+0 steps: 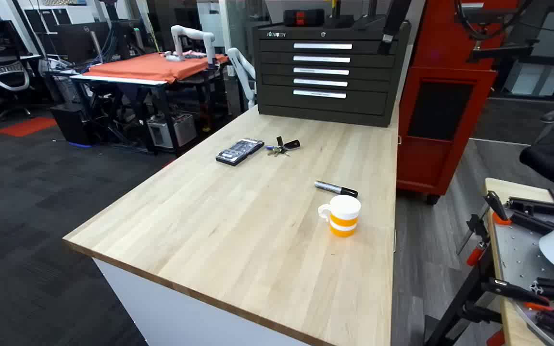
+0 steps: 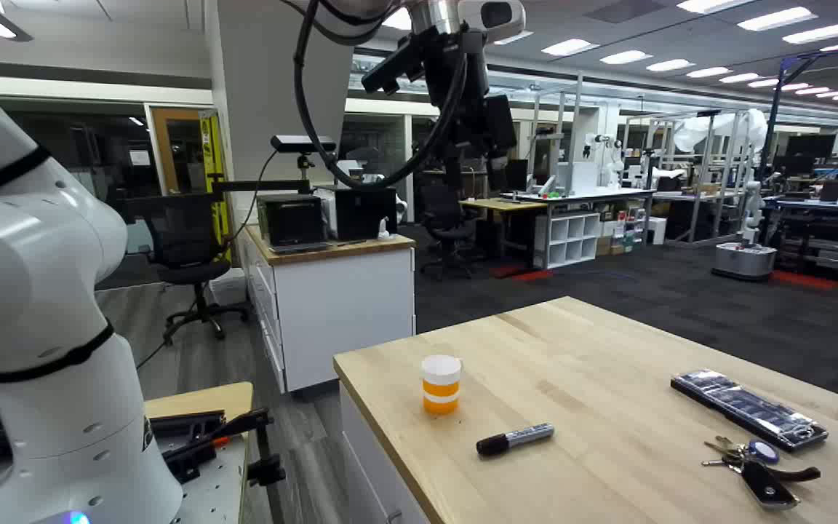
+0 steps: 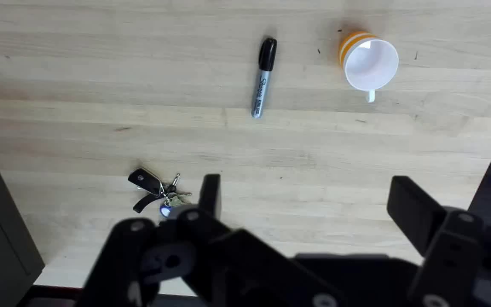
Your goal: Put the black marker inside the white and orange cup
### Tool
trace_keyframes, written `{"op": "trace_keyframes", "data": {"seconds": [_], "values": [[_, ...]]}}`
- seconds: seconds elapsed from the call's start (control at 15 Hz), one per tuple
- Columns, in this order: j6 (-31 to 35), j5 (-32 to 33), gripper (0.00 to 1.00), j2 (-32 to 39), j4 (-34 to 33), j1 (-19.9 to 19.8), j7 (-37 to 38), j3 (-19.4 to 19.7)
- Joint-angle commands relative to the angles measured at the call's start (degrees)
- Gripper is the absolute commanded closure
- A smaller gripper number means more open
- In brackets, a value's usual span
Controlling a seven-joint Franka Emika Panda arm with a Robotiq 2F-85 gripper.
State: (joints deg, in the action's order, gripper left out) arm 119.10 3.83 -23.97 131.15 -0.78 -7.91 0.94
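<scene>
- Black marker [image 3: 264,78]: a slim, straight pen with a glossy black cap and a silver-gray barrel; the dark lettering along the barrel seems to read "Sharpie," though the print is small and soft.
- The marker lies on its side, cap on, on a pale wooden table [image 1: 238,230], just beside the white and orange cup [image 1: 344,215] but apart from it; in the wrist view bare wood shows between the two.
- The cup stands upright, with a white rim, two orange bands split by a white stripe, and a white handle; the wrist view looks into its white interior.
- Gripper [image 3: 305,198]: black, hanging well above the table; its jaws are spread wide, with tabletop visible between them.
- Bunch of keys [image 3: 160,192]: black fob and round blue tag, farther from the cup than the marker is.
- Flat case [image 1: 240,151]: dark, with a shiny top, near the keys.
- Tool chest [image 1: 327,72]: dark, with silver drawer handles, at the table's far end in an exterior view.
- Robot arm [image 2: 48,276]: white with black straps, beside the table.
</scene>
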Motion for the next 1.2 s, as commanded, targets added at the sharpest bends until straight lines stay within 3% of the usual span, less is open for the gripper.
{"op": "trace_keyframes", "data": {"seconds": [0.0, 0.6, 1.13], "values": [[-0.1, 0.1, 0.0, 0.0, -0.1, 0.3, 0.1, 0.3], [0.2, -0.5, 0.0, 0.4, 0.0, 0.5, -0.8, 0.9], [7.1, -1.3, 0.0, 5.8, 3.5, -0.2, -3.6, 3.8]]}}
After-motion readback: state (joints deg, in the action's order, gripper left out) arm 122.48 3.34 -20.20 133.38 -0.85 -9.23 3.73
